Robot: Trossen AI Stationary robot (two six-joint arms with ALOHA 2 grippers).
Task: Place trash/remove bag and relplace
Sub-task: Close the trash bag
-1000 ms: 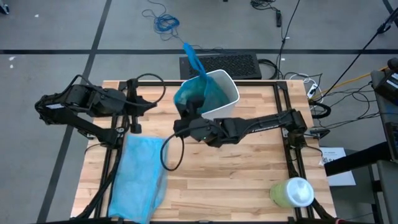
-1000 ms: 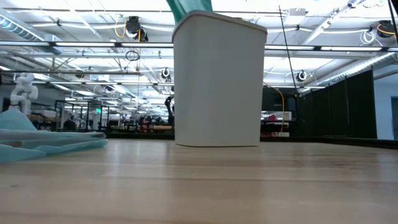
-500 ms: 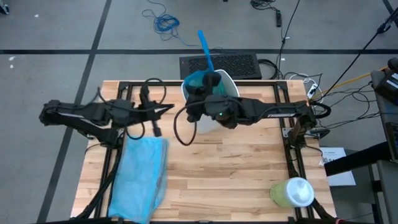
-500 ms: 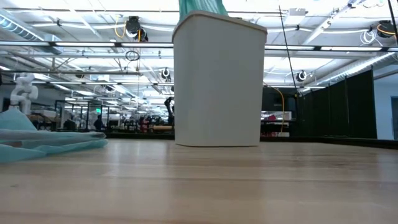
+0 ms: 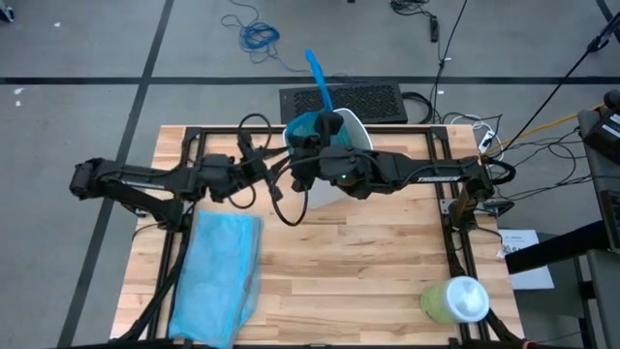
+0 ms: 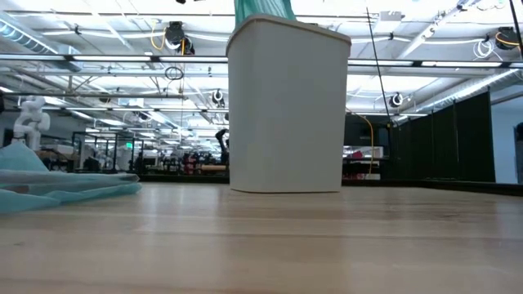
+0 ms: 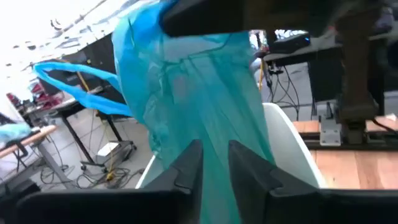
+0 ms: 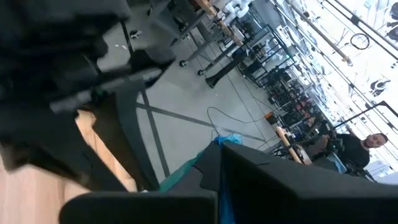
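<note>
- Bag point(image 5: 308, 126), teal-green with a blue loop handle point(image 5: 318, 77), is drawn up out of the white bin point(image 5: 356, 136) at the far edge of the wooden table point(image 5: 368, 262); the handle sticks up and away past the table's far edge; in the low view the teal plastic point(image 6: 263, 8) rises above the bin's rim
- Right gripper point(image 5: 308, 142) reaches across from the right and sits over the bin's mouth, jaws pressed together on the gathered bag; in the right wrist view teal plastic point(image 8: 186, 171) shows just beside the dark fingers
- Left gripper point(image 5: 274, 167) stretches in from the left, its tip just beside the bin and the right gripper; in the left wrist view its two fingers point(image 7: 186, 168) stand a little apart, with the hanging bag point(image 7: 199, 106) right in front of them; whether they touch the plastic I cannot tell
- Replacement bag point(image 5: 218, 276), paler sky-blue, lies flat on the table's near left part, well apart from the bin
- Pale-green container point(image 5: 455, 301) with a white top stands at the near right corner
</note>
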